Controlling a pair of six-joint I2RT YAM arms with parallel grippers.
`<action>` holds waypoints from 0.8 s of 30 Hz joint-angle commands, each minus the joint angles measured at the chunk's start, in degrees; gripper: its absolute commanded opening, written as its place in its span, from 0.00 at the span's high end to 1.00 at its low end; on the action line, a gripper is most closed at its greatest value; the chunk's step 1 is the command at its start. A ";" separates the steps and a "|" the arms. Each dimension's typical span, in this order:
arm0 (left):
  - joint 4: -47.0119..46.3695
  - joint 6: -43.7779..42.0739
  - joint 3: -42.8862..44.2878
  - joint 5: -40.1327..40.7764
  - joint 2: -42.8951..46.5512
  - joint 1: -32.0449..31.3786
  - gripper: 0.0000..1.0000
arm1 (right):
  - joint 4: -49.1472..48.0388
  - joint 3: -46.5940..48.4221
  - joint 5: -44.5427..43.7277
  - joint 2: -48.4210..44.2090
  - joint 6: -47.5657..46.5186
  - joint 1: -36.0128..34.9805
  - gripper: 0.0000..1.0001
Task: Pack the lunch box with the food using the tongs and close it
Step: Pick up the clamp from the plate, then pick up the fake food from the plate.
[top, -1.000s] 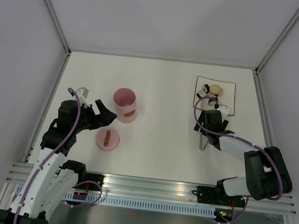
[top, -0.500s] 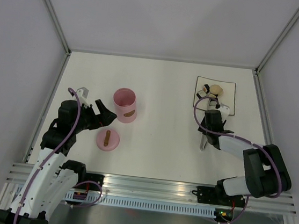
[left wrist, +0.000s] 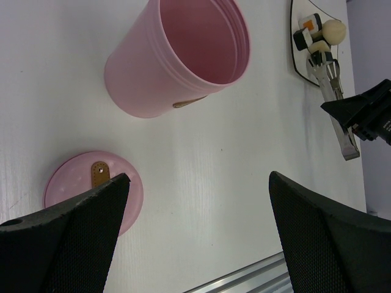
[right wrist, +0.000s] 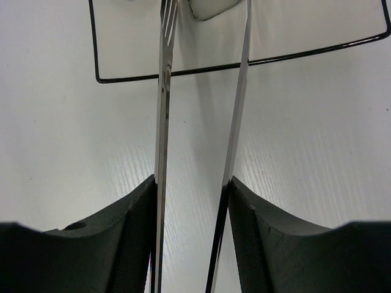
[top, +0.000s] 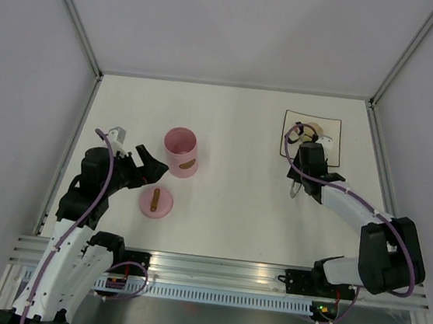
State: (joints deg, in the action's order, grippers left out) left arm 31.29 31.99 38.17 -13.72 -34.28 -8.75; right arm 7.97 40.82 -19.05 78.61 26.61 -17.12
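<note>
The right pincer [right wrist: 190,210] clamps the long silvery metal tongs [right wrist: 162,122], whose arms flank a small white food piece [right wrist: 211,7] on the square white dark-edged plate [right wrist: 305,24]. The left pincer [top: 147,167] gapes wide beside the open pink cylindrical pot [top: 180,152]. The pot's round pink lid [top: 156,201] lies flat on the tabletop [top: 228,195].

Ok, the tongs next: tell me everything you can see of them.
The tongs are thin, shiny metal, with two narrow arms, one slotted at its tip. The right gripper clasps them, its jaws pressing both arms from outside. Their tips reach over the edge of the plate, either side of a white food piece.
</note>
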 commanded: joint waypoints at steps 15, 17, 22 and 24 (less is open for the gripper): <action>-0.79 -1.49 -0.29 -0.87 0.71 -0.12 0.00 | 6.80 12.71 1.29 7.70 -5.34 2.44 0.46; -0.79 -1.49 -0.21 -0.87 0.62 -0.12 0.00 | 6.71 12.71 2.00 7.70 -5.78 2.80 0.45; -0.79 -1.40 -0.12 -0.79 -0.08 -0.12 0.00 | 7.33 12.97 2.52 7.70 -5.96 3.68 0.46; -0.79 -1.40 -0.03 -0.79 -0.26 -0.12 0.00 | 7.41 12.97 2.35 7.70 -5.96 3.77 0.52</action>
State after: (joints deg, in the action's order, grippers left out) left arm 31.33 31.99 38.06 -13.76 -34.24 -8.75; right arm 15.46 51.48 -16.95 86.13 21.45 -13.78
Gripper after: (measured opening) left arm 0.994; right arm 0.506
